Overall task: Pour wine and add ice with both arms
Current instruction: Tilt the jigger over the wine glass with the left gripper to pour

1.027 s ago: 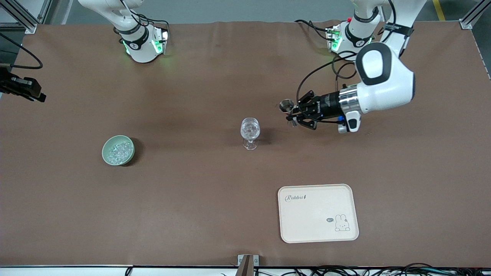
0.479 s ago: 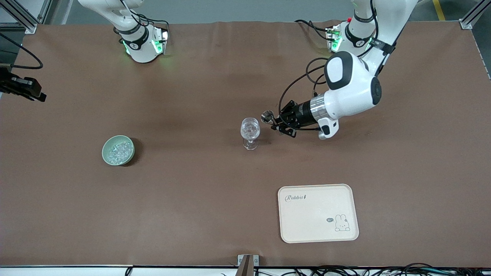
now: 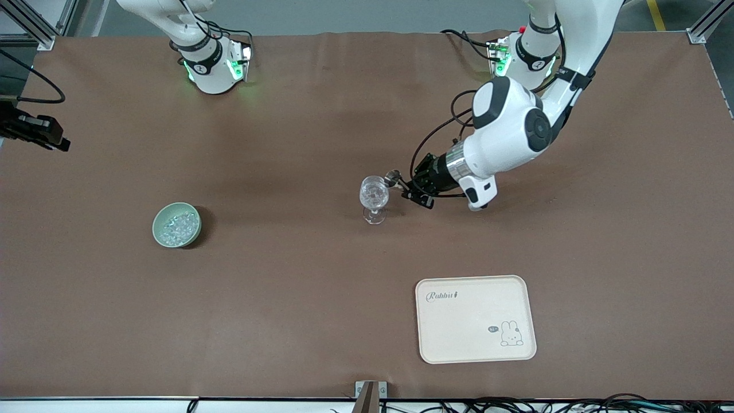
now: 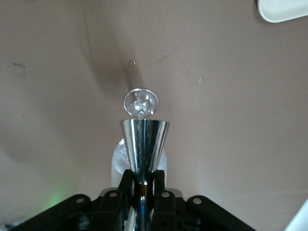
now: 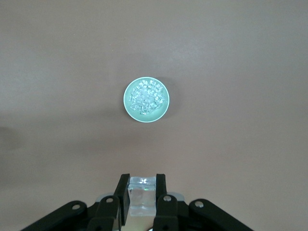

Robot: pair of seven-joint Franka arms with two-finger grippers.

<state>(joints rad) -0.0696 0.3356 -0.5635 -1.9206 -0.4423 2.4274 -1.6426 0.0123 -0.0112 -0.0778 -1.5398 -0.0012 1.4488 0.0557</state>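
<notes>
The pouring step is in hand: a steel jigger (image 3: 394, 175) is clamped in the left gripper (image 3: 408, 184) at the rim of the glass (image 3: 374, 195). A tilt over the glass is called for next. An ice cube (image 5: 141, 193) is gripped in the waiting right gripper (image 5: 141, 197), high over the ice bowl (image 5: 146, 99).

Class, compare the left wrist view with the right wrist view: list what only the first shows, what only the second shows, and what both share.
Only the left wrist view: the left tool shut on a metal cup, the stemmed glass just past it, and a corner of the tray.
Only the right wrist view: the green bowl of ice, and the right tool shut on a clear ice lump.
Both: the brown table, and each arm's own black tool.
</notes>
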